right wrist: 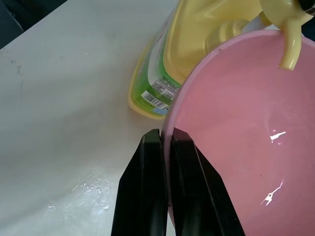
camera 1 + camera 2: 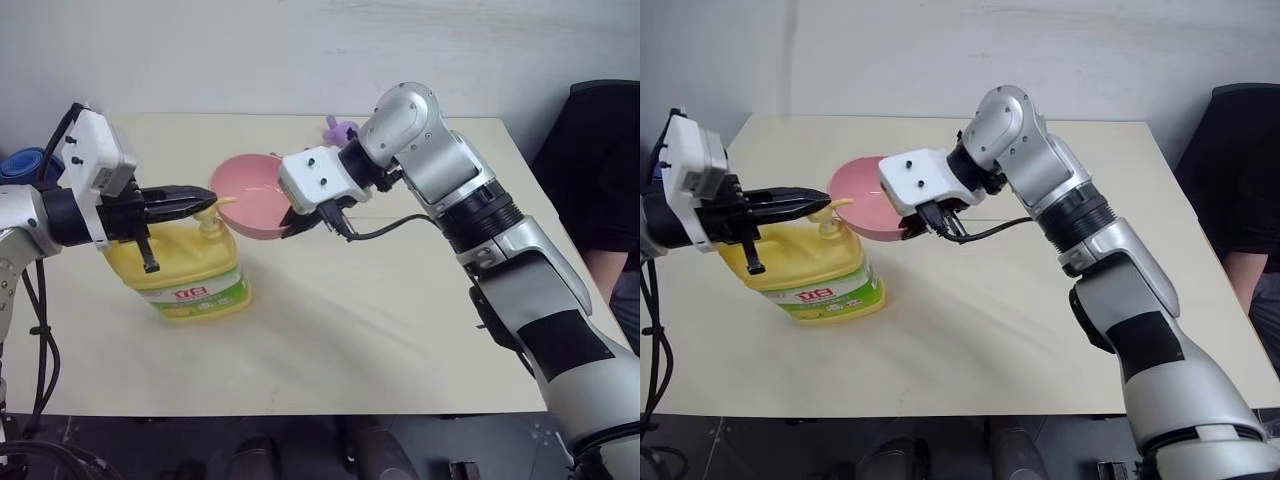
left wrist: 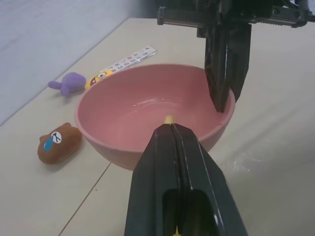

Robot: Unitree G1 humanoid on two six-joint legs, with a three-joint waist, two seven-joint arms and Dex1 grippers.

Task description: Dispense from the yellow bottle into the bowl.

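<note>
Yellow bottle (image 2: 190,270) stands upright on the pale table (image 2: 380,330), toward the robot's left side, green-and-white label facing out. Left gripper (image 2: 205,203) sits right on top of its pump head, fingers pressed together w/ no gap, pointing roughly level toward the bowl; the pump's nozzle tip pokes out past the fingertips over the bowl's rim. Can't say it actually holds the pump, it just rests on it.

Pink bowl (image 2: 250,195) is lifted off the table & tipped toward the bottle, its edge close beside the pump spout. Right gripper (image 1: 165,142) is clamped on the bowl's rim, one finger inside, one outside.

Behind the bowl on the table: a small purple toy (image 3: 69,82), a brown plush (image 3: 59,142) & a printed strip (image 3: 128,61).
</note>
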